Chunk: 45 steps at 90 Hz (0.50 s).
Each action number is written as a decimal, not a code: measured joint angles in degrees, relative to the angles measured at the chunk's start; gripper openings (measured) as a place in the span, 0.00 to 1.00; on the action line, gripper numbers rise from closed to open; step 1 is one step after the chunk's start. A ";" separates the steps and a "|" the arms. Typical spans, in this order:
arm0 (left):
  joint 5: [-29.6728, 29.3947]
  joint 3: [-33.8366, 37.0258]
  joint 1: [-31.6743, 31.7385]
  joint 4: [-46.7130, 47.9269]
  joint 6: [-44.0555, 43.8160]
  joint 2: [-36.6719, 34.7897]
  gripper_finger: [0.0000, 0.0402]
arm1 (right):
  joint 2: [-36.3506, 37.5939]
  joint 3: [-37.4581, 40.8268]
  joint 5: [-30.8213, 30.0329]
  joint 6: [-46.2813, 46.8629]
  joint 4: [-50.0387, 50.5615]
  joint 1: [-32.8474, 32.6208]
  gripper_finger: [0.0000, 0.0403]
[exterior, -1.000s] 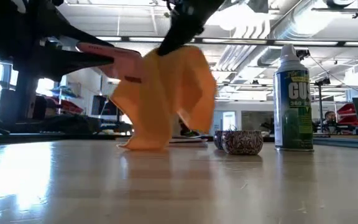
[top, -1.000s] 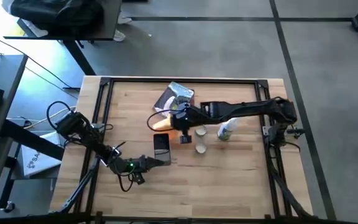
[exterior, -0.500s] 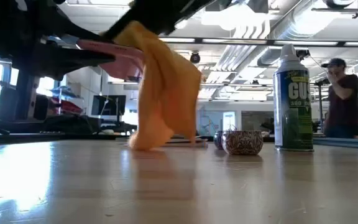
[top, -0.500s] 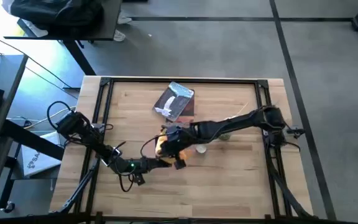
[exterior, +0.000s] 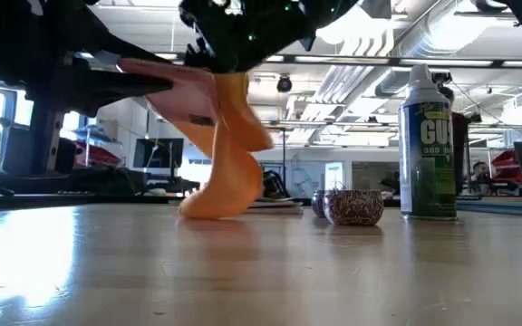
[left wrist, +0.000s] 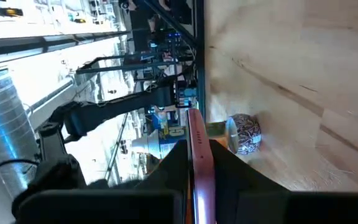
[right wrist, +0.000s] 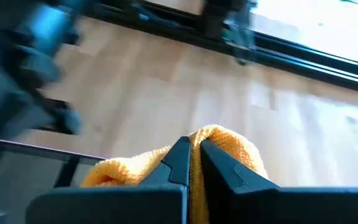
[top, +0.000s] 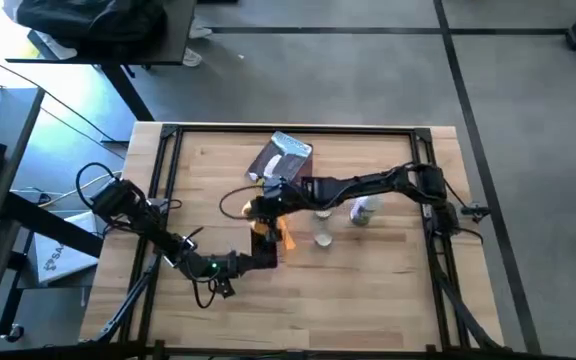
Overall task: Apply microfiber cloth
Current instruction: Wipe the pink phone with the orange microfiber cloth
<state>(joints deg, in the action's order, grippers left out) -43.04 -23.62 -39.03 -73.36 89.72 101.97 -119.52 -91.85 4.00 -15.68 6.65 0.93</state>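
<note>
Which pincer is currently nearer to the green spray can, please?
The right pincer, gripping the microfiber cloth mid-table, is nearer the green spray can. The left pincer holds a thin pink-edged device farther off.

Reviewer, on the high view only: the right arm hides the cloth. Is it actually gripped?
Observer: Yes. The wrist view shows the right gripper shut on a fold of the cloth.
Reviewer: Is the cloth hanging free or down on the table?
Observer: In the low view it hangs from the gripper and its lower end seems to rest on the table.
Reviewer: And what is the left gripper holding?
Observer: Its wrist view shows the left gripper shut on a pink-edged slab, held edge-on.
</note>
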 joint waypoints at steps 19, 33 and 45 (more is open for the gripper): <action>-0.56 -0.11 -0.20 -0.33 0.91 0.00 0.04 | 0.07 0.13 -1.56 -0.27 4.13 2.33 0.00; -0.80 -0.13 -0.15 -0.31 0.89 0.00 0.04 | 1.78 0.15 -3.05 -0.31 9.57 2.30 0.00; -1.01 -0.13 -0.15 -0.29 0.83 0.00 0.04 | 3.42 0.15 -5.35 0.29 14.47 1.43 0.00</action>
<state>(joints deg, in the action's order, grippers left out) -44.05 -23.75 -39.18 -73.65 90.55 101.97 -116.10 -91.70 -1.35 -15.38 21.12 2.36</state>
